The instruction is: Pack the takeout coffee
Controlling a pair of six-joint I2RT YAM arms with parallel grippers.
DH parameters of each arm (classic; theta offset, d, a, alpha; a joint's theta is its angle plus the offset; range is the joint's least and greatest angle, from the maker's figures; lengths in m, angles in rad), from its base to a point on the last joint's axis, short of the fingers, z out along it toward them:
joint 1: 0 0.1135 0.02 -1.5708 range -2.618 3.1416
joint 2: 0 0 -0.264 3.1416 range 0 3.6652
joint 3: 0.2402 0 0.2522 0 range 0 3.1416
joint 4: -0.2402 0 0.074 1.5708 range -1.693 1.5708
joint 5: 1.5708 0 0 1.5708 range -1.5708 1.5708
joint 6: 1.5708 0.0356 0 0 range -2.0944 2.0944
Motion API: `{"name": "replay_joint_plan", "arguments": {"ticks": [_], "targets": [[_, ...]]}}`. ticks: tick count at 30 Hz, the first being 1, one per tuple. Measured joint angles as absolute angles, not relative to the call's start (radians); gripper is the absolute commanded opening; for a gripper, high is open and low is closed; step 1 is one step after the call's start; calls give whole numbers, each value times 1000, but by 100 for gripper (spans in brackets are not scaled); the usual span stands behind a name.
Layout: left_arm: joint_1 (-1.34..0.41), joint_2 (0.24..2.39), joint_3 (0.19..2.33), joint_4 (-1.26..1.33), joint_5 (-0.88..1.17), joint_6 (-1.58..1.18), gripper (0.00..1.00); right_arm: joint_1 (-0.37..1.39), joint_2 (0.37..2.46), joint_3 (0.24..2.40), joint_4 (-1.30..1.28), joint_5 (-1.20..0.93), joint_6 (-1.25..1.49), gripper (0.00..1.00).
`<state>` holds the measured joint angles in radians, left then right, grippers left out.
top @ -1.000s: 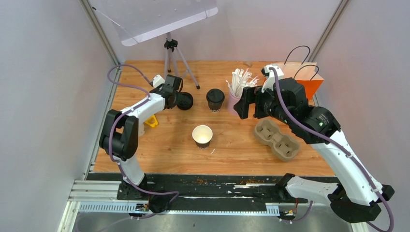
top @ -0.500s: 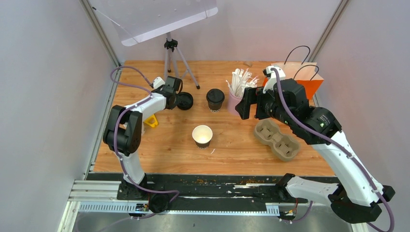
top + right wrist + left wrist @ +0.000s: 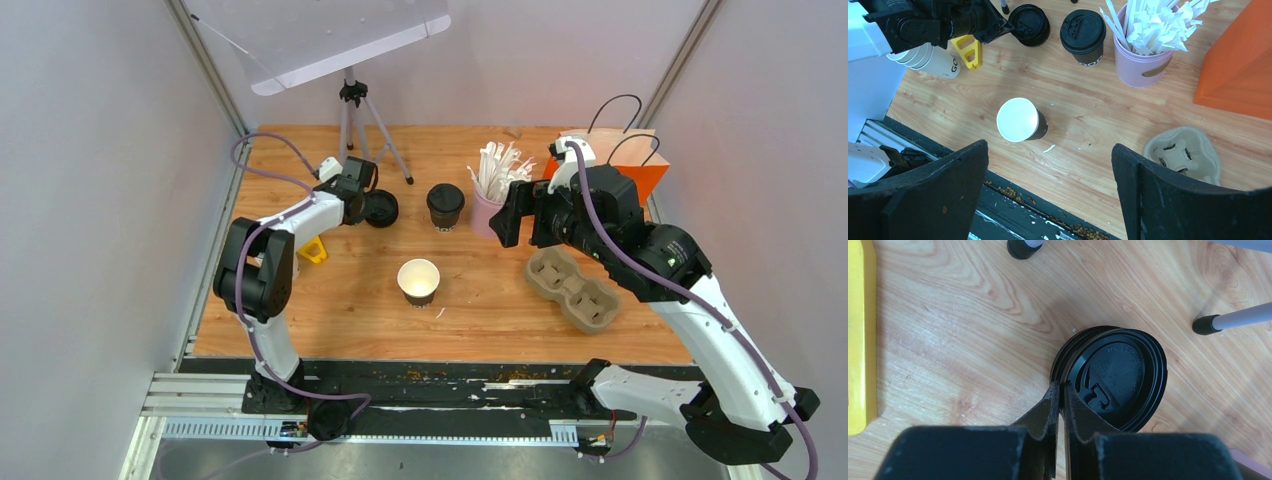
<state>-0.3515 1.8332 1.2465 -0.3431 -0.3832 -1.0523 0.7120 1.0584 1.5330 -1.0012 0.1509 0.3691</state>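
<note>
A stack of black lids (image 3: pixel 1118 375) lies on the wooden table, at the back left in the top view (image 3: pixel 382 208). My left gripper (image 3: pixel 1062 386) is shut on the near rim of the top lid (image 3: pixel 1030 24). One takeout cup (image 3: pixel 445 205) stands with a black lid on it (image 3: pixel 1083 31). A second cup (image 3: pixel 418 281) stands open in the middle, its inside white (image 3: pixel 1019 120). My right gripper (image 3: pixel 1049 147) hangs open high over the table's right half (image 3: pixel 520 215), nothing between its fingers.
A pink cup of white straws (image 3: pixel 490 195) stands by an orange paper bag (image 3: pixel 630 160). A brown pulp tray (image 3: pixel 575 285) lies on the right. A tripod (image 3: pixel 355 110) stands behind the lids. A yellow piece (image 3: pixel 312 250) and a stack of white cups (image 3: pixel 933 60) lie left.
My left gripper's jaws have closed onto the rim of the top lid. The right arm has barely moved; its jaws stay wide.
</note>
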Motion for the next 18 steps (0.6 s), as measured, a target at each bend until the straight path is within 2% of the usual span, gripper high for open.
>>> {"name": "replay_joint_plan", "arguments": {"ticks": [18], "targets": [[-352, 1746, 1254, -396, -380, -1026, 11, 712, 1045, 1517, -996, 113, 361, 93]]}}
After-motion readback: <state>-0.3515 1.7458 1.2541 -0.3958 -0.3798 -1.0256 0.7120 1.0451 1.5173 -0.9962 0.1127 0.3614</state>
